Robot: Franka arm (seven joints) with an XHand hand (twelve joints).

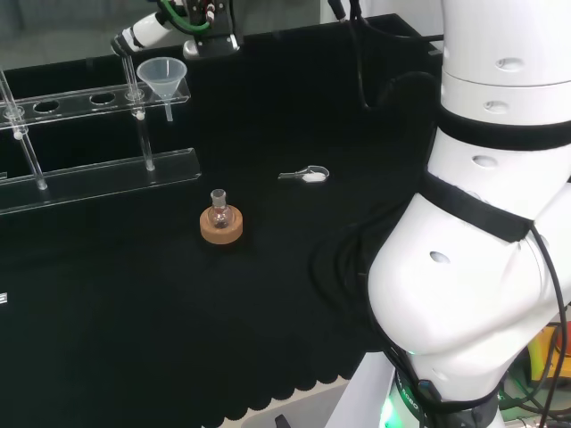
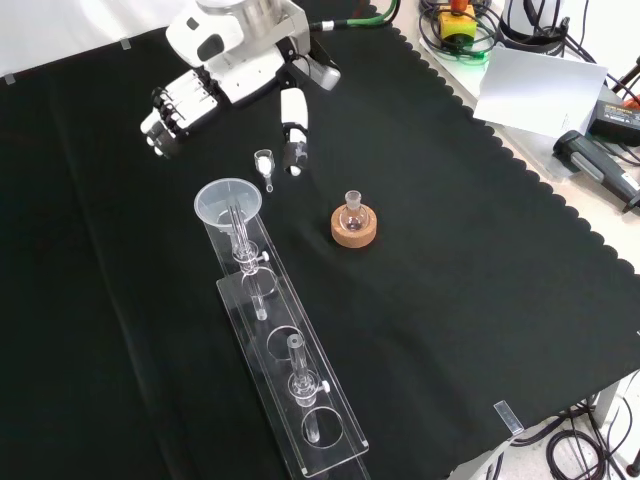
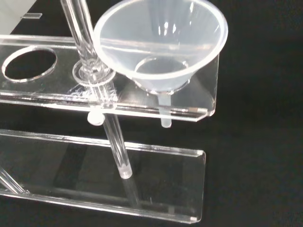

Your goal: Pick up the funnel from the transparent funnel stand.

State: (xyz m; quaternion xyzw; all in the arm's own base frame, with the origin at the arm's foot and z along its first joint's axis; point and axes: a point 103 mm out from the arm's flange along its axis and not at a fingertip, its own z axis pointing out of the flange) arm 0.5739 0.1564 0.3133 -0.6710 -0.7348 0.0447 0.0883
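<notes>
At stand's end hole: funnel (image 2: 229,201) seated | hand (image 2: 215,85) open, empty, apart

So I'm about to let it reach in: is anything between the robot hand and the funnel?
Nothing visible blocks the way. In the front view the robot hand hovers just beyond the funnel, with the small scoop on the cloth between them. The stand's upright rod rises beside the funnel.

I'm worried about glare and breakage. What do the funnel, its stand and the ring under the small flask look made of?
Funnel: probably translucent plastic, from its milky, faintly ribbed wall. Funnel stand: clear glossy sheet, likely acrylic, with bright polished edges. Ring under the flask: cork, by its matte tan look.
</notes>
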